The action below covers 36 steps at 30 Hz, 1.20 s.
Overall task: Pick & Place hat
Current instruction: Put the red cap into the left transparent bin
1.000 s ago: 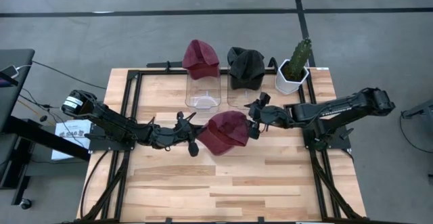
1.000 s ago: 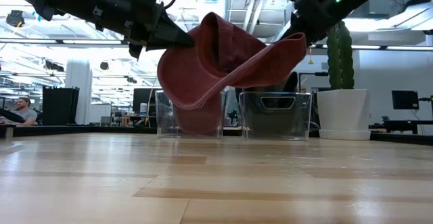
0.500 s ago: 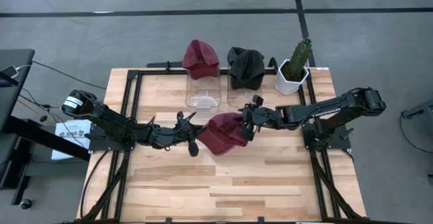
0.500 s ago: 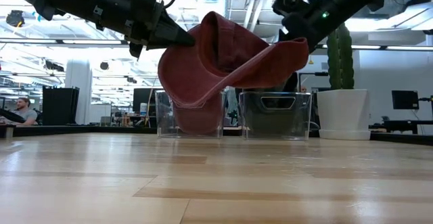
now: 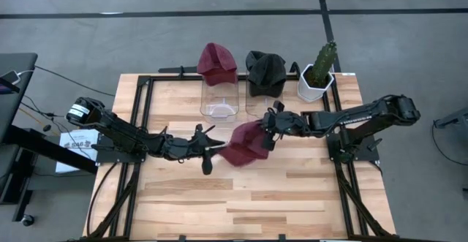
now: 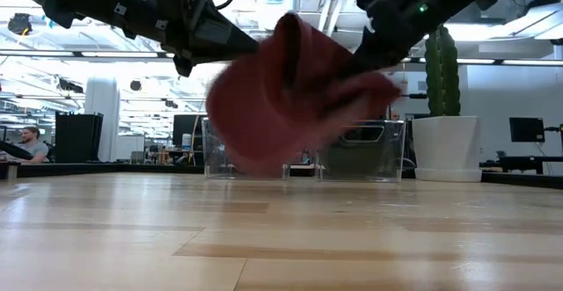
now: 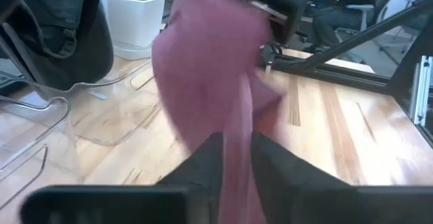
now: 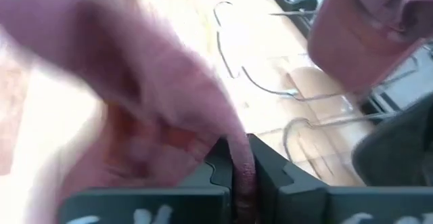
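A dark red hat (image 5: 245, 143) hangs above the table's middle between my two grippers; it is blurred in the low view (image 6: 295, 98). My right gripper (image 5: 268, 132) is shut on its right side. My left gripper (image 5: 213, 150) is at the hat's left side, fingers a little apart, with a strip of the red cloth (image 7: 235, 149) running between them. The hat is clear of the table. My left gripper has a blurred strip of the hat's cloth (image 7: 237, 126) between its parted fingers, coming level from the table's left; whether the fingers touch it I cannot tell. My right gripper pinches an edge of the hat (image 8: 238, 146) between its two fingers, slanting down from the table's right. The hat hangs below and beside the fingers, clear of the table.
At the back stand two clear holders: one (image 5: 219, 99) bears another red hat (image 5: 217, 61), the other a black hat (image 5: 265, 70). A cactus in a white pot (image 5: 318, 77) stands at the back right. Bare wood lies toward the near edge.
My right gripper has moved a little toward the hat and shut on its right edge. The hat has bunched up and swung toward the right gripper, its left part drawing away from the left gripper. My left gripper's wrist has turned slightly in place.
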{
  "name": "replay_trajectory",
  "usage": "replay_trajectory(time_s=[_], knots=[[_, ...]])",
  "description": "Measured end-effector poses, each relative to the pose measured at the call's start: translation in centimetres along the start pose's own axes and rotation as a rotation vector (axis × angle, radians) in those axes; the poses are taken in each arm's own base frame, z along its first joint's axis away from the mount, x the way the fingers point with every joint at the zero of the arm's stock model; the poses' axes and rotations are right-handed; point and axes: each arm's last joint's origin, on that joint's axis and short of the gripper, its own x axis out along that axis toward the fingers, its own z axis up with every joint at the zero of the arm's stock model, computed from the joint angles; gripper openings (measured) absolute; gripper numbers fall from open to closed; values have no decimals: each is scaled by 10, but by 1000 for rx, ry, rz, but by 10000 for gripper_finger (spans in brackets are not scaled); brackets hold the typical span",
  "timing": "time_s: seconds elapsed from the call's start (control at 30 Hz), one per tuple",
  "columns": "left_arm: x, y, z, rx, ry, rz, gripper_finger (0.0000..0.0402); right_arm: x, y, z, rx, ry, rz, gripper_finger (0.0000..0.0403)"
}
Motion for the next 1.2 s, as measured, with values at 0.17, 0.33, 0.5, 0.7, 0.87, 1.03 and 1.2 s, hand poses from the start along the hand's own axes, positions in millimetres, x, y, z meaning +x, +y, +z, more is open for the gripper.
replay_trajectory(time_s=[0.17,0.33,0.5,0.7,0.87,1.03,1.2], knots=[[0,0,0,-12,-1,2,129,0,5,2,-5,-4,48,9],[1,1,1,-39,-5,12,168,-3,10,5,-15,-13,67,7],[1,2,1,-54,-10,17,169,-10,15,21,-37,-56,87,5],[-11,-2,10,-96,-14,-17,155,-25,14,52,-74,-63,99,5],[-31,-11,17,-97,7,-75,145,-39,10,77,-97,-72,135,5],[-49,-24,19,-75,15,-159,136,-56,1,105,-119,-116,161,5],[-58,-34,18,-45,13,-214,131,-69,-15,129,-121,-166,160,5]])
